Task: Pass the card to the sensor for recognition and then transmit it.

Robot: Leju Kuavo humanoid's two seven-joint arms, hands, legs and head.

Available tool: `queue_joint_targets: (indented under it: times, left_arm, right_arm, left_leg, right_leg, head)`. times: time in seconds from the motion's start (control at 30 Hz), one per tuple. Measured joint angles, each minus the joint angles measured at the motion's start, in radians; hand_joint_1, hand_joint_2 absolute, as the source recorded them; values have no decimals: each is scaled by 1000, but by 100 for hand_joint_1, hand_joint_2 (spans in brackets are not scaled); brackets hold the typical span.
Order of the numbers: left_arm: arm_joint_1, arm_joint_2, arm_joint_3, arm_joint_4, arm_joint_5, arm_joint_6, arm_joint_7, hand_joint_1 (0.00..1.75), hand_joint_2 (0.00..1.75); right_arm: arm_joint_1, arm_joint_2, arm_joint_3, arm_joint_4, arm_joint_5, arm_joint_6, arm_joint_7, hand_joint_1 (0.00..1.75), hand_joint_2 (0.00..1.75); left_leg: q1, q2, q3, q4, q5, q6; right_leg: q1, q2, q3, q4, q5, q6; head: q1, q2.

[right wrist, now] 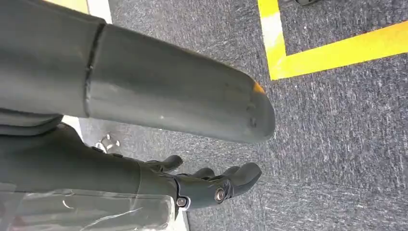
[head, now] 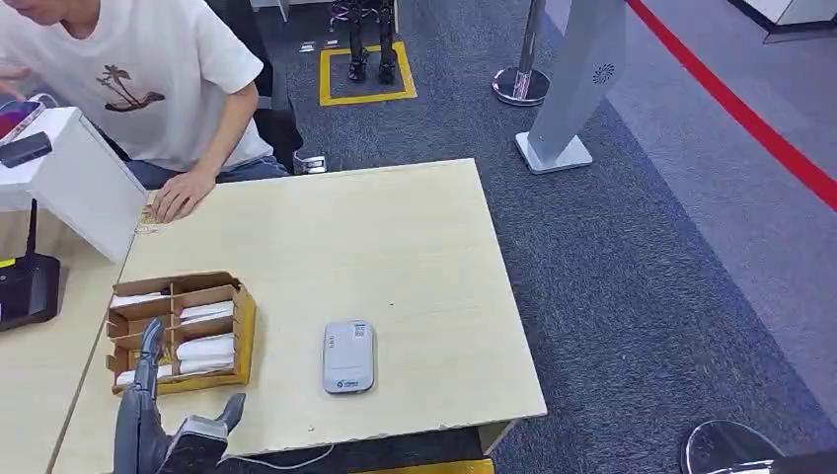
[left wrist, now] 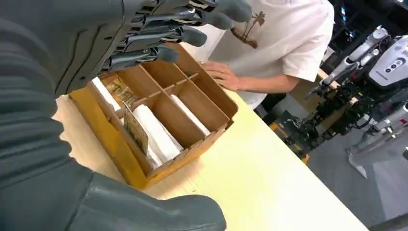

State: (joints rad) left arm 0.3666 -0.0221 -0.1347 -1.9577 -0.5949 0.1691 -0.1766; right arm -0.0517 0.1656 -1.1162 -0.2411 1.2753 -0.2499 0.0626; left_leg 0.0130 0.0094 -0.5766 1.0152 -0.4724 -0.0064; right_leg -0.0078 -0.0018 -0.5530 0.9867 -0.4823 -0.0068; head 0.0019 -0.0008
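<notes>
A brown cardboard box (head: 181,331) with several compartments stands near the table's left front; white cards (head: 205,347) lie in it. My left hand (head: 158,420) hovers at the box's near side, fingers spread above it, holding nothing. In the left wrist view the fingers (left wrist: 187,24) reach over the box (left wrist: 163,115), where white cards (left wrist: 156,132) and a printed card (left wrist: 136,131) stand in the slots. A grey card reader (head: 348,356) lies flat on the table, right of the box. My right hand (right wrist: 211,185) hangs over the carpet, fingers open and extended, holding nothing.
A person in a white T-shirt (head: 148,69) sits at the table's far left, one hand (head: 181,195) resting on a card at the table edge. A white device (head: 69,178) and a black phone (head: 25,286) stand at the left. A stanchion (head: 523,79) is beyond the table.
</notes>
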Motion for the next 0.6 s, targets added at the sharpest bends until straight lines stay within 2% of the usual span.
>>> queue_joint_targets:
  times: [0.1,0.13,0.17,0.27,0.33,0.47,0.6]
  left_arm:
    - [4,31,-20,-7,-230,85,108,0,175]
    - [6,46,-25,-8,-272,97,126,0,175]
    - [8,61,-29,-9,-310,100,153,0,175]
    - [16,141,-34,-11,-542,80,309,0,175]
    - [16,202,-34,-14,-634,58,375,0,175]
    - [15,324,-31,-21,-685,-45,405,0,175]
    - [12,411,-29,-22,-698,-102,415,0,175]
  right_arm:
    - [0,2,-5,-1,6,0,4,0,0]
    - [0,3,-6,-2,6,0,5,0,0]
    - [0,3,-7,-3,8,0,6,0,0]
    - [-2,3,-8,-5,18,5,11,0,0]
    - [-3,3,-9,-6,18,12,-22,0,0]
    - [-21,3,-11,-6,24,13,-34,0,0]
    - [-29,3,-13,-6,27,13,-35,0,0]
  left_leg:
    - [0,0,0,0,0,0]
    - [0,0,0,0,0,0]
    - [0,0,0,0,0,0]
    - [1,0,0,0,0,0]
    - [1,-1,0,0,0,-1]
    - [1,-1,0,-1,1,-1]
    - [1,-2,0,-1,1,-2]
  right_leg:
    - [0,0,0,0,0,0]
    - [0,0,0,0,0,0]
    - [0,0,0,0,0,0]
    - [1,0,0,0,0,-1]
    - [1,-1,0,1,0,-1]
    - [1,-1,0,1,-1,-1]
    - [1,-1,0,1,0,-1]
  head:
    - [0,0]
    - [0,0]
    - [0,0]
    - [0,0]
    - [0,0]
    - [0,0]
    - [0,0]
